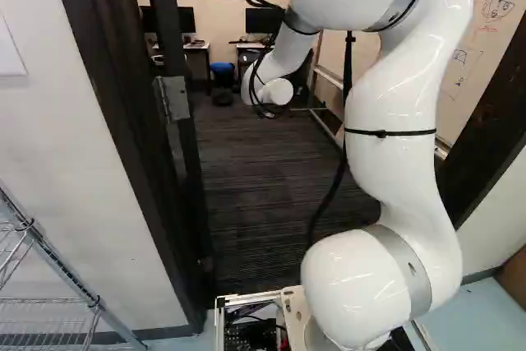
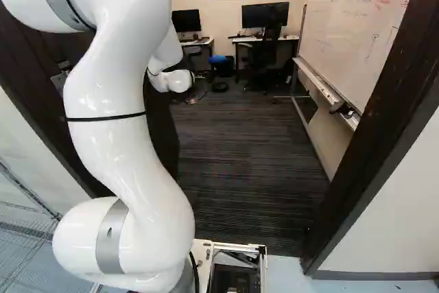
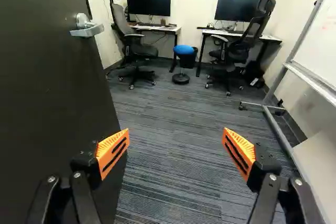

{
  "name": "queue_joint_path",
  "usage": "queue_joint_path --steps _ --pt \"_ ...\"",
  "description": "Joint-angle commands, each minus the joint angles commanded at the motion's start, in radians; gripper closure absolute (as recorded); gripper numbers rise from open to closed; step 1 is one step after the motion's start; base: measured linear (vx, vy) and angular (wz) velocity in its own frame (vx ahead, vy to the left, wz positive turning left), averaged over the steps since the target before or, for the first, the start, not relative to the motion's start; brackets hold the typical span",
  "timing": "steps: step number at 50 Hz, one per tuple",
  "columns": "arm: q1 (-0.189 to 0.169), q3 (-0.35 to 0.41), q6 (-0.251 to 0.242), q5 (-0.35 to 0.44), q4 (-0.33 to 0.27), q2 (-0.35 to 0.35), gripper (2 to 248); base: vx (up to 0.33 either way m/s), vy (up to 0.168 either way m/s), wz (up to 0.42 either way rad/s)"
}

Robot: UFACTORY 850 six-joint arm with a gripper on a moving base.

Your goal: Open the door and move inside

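The claw (image 3: 176,148) is wide open, holding nothing; the base (image 2: 236,246) should drive inside slowly, well centred between opened door (image 3: 47,103) and right doorframe (image 2: 384,125).

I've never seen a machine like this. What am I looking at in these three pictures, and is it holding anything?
It is one robot, a white arm on a moving base, at a doorway. Two pictures come from cameras on the base, behind the arm to its left and right, so both show the same scene. The third looks out from the arm's wrist, along its gripper, a sort of hand with two orange-padded fingers. They stand wide apart and hold nothing.

The door is open, with a silver handle. Beyond it, on the carpet, are two office chairs and a blue-topped stool. Two monitors stand on desks, and a whiteboard stands to one side.
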Motion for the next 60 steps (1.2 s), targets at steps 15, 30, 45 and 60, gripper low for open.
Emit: queue_joint_path --steps 15,30,45,60 --pt "-0.010 0.067 0.000 0.013 0.006 0.050 3 0.000 0.000 0.000" --pt "-0.023 0.161 0.000 0.030 0.014 0.119 3 0.000 0.000 0.000" --pt "-0.039 0.279 0.000 0.052 0.025 0.206 3 0.000 0.000 0.000" --pt "-0.060 0.423 0.000 0.078 0.037 0.312 3 0.000 0.000 0.000"
